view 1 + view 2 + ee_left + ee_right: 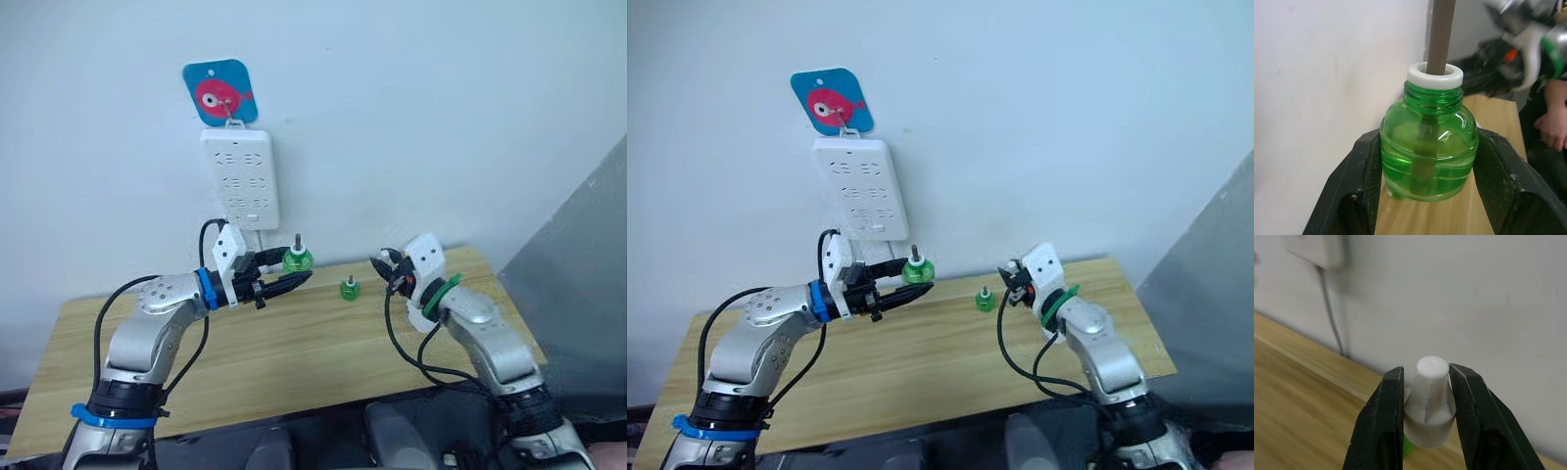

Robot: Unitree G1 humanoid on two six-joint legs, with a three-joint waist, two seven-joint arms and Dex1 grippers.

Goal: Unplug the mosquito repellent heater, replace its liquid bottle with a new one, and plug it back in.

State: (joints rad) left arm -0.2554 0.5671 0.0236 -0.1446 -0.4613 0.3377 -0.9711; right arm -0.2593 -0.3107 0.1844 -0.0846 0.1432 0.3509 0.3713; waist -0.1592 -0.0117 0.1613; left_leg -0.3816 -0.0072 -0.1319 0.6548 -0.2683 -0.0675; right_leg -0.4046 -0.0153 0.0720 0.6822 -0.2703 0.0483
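The left pincer (294, 273) grips a green bottle (297, 259) above the desk (294, 362); the right pincer (1426, 396) clamps a white cap (1429, 399). Another bottle (348, 288) stands between them.

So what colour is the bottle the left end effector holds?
Clear green bottle, with a white collar; best seen in the left wrist view.

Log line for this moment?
left claw: holds green bottle, uncapped | right claw: holds white cap | spare bottle: on table
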